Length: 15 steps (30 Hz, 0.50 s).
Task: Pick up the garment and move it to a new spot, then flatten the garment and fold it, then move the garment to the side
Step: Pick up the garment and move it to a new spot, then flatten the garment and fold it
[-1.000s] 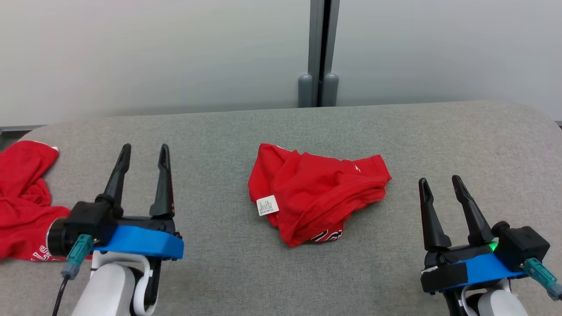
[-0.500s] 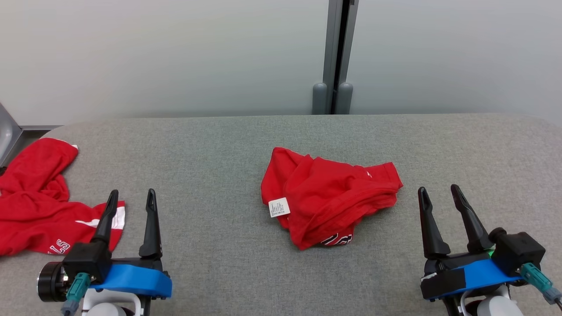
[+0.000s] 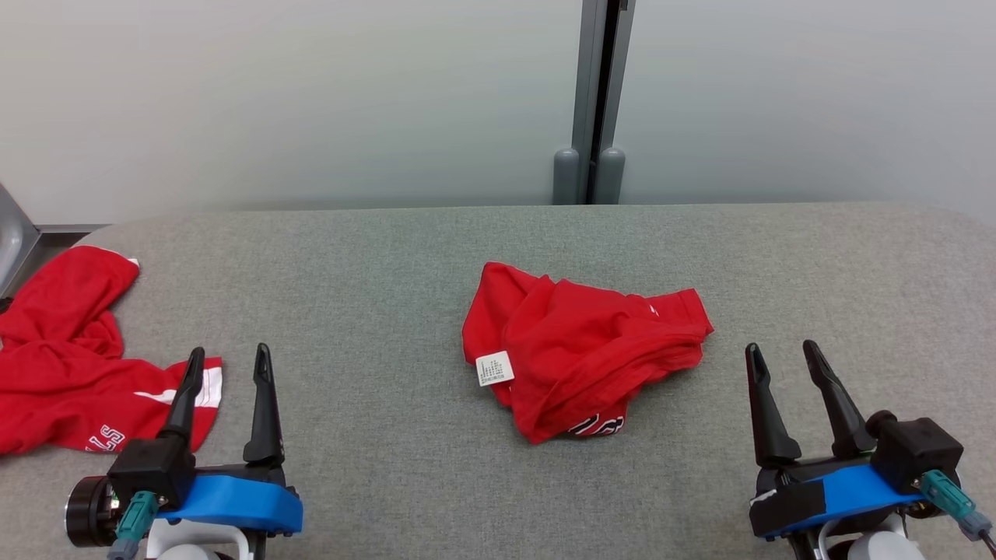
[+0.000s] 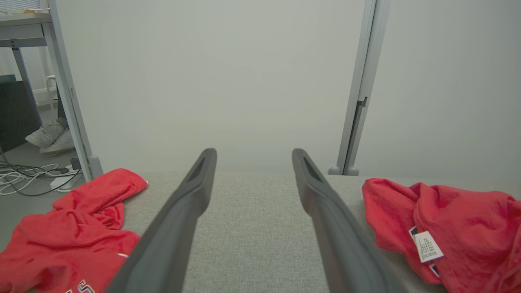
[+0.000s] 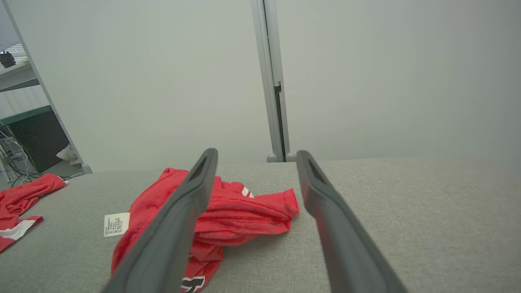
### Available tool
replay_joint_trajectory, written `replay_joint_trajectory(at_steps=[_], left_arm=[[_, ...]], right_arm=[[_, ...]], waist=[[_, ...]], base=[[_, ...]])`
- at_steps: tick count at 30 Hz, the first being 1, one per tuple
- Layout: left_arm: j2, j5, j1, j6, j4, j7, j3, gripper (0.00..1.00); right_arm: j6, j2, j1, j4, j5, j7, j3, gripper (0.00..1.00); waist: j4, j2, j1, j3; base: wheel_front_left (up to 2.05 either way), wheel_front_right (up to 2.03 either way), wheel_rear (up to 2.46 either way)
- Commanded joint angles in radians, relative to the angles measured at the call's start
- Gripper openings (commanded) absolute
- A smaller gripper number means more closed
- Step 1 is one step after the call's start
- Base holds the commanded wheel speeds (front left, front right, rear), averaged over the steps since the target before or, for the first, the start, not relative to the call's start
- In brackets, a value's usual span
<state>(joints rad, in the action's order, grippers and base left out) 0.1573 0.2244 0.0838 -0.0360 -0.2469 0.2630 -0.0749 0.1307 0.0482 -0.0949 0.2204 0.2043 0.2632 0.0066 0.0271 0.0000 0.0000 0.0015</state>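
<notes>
A crumpled red garment (image 3: 591, 350) with a white label (image 3: 495, 368) lies in the middle of the grey table (image 3: 389, 272). My left gripper (image 3: 228, 354) hovers open at the lower left, well left of the garment, with nothing between its fingers. Low on the right, my right gripper (image 3: 780, 348) is open too, just right of the garment's hem. The left wrist view has the garment (image 4: 460, 219) to the right of the open left gripper (image 4: 253, 154). In the right wrist view the garment (image 5: 244, 211) lies ahead and left, partly behind one finger of the open right gripper (image 5: 256, 153).
A second red garment (image 3: 70, 358) with white lettering lies at the table's left edge, close to my left gripper. Pale wall panels and a grey post (image 3: 589, 101) stand behind the table. Off its left edge the left wrist view shows cables (image 4: 24, 179) and a person's shoes (image 4: 51, 136).
The head camera has shifted, so the whole picture slid right and down. My left gripper drew back toward me, off the left garment's edge. The right gripper dropped slightly. Both garments lie as before.
</notes>
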Motion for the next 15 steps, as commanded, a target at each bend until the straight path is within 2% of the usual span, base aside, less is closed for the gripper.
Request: replay_joint_trajectory(at_steps=[1, 15], left_arm=[[-0.004, -0.009, -0.006, -0.004, -0.001, 0.003, 0.01, 1.0], [-0.026, -0.042, -0.001, -0.024, -0.011, 0.003, 0.041, 1.0]], right_arm=[[0.0, 0.004, 0.009, 0.007, -0.005, 0.002, -0.001, 1.0], [0.0, 0.004, -0.004, 0.03, -0.01, 0.002, 0.0, 1.0]], waist=[[0.0, 0.0, 0.0, -0.001], [0.002, 0.0, 0.0, -0.003]], base=[[0.0, 0.0, 0.0], [0.0, 0.0, 0.0]])
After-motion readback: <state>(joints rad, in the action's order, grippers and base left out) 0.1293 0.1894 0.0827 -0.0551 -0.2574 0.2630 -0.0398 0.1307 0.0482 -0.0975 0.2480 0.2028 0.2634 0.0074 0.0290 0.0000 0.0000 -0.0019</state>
